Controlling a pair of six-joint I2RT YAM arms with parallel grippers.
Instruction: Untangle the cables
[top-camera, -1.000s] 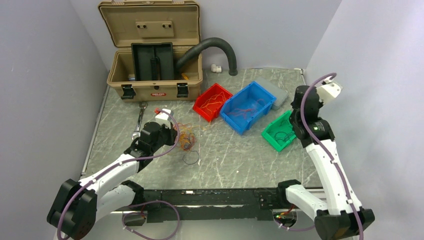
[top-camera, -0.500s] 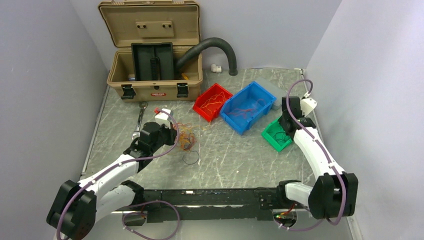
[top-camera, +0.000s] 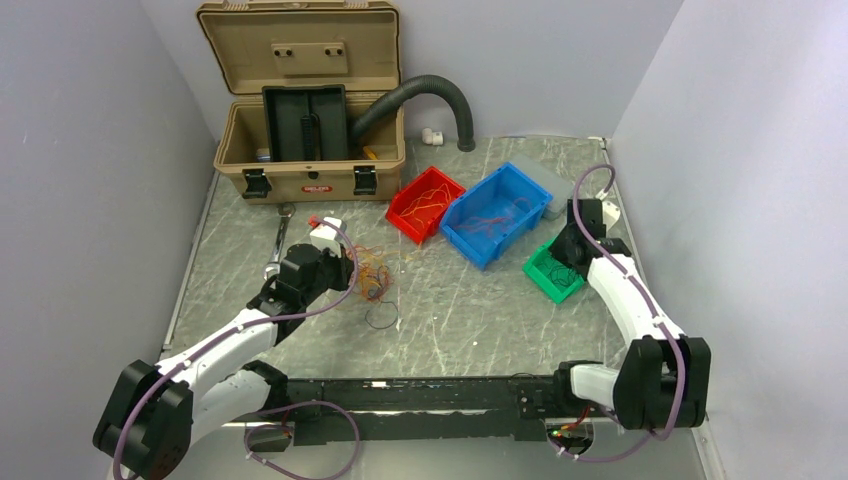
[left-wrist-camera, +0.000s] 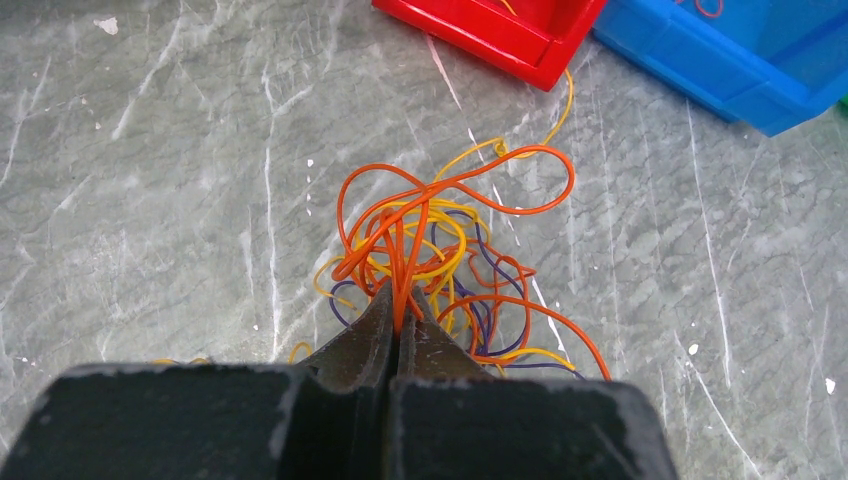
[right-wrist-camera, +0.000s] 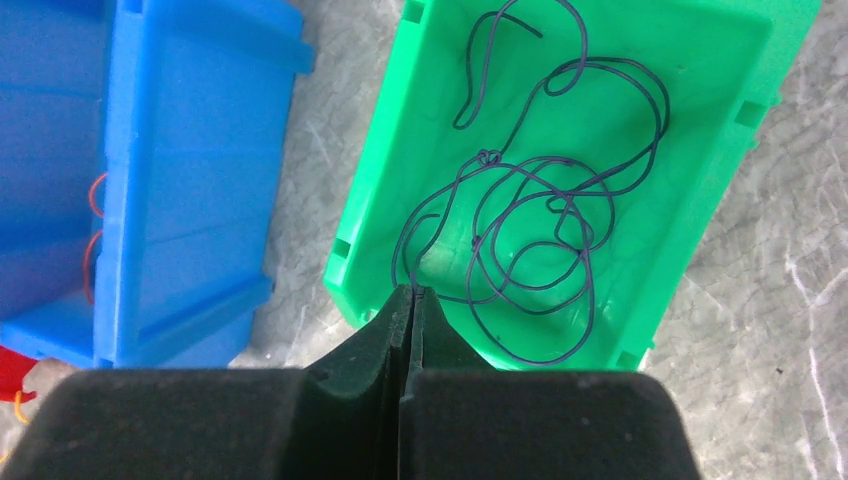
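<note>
A loose tangle of orange, yellow and dark purple cables (left-wrist-camera: 440, 240) lies on the grey table, left of centre in the top view (top-camera: 372, 272). My left gripper (left-wrist-camera: 402, 300) is shut on a few orange strands at the tangle's near edge; it also shows in the top view (top-camera: 350, 268). My right gripper (right-wrist-camera: 411, 291) is shut on a dark purple cable (right-wrist-camera: 530, 215), which lies coiled in the green bin (right-wrist-camera: 700, 200). In the top view the right gripper (top-camera: 562, 255) sits low over that green bin (top-camera: 545, 270).
A red bin (top-camera: 405, 220) with orange-yellow wires and a blue bin (top-camera: 470, 235) with red wires stand mid-table. A tan toolbox (top-camera: 305, 110) and black ribbed hose (top-camera: 430, 90) are at the back. A small dark wire loop (top-camera: 381, 316) lies near the tangle.
My right arm has folded down and come left, from raised at the right to low over the green bin. The left arm and the tangle have not moved.
</note>
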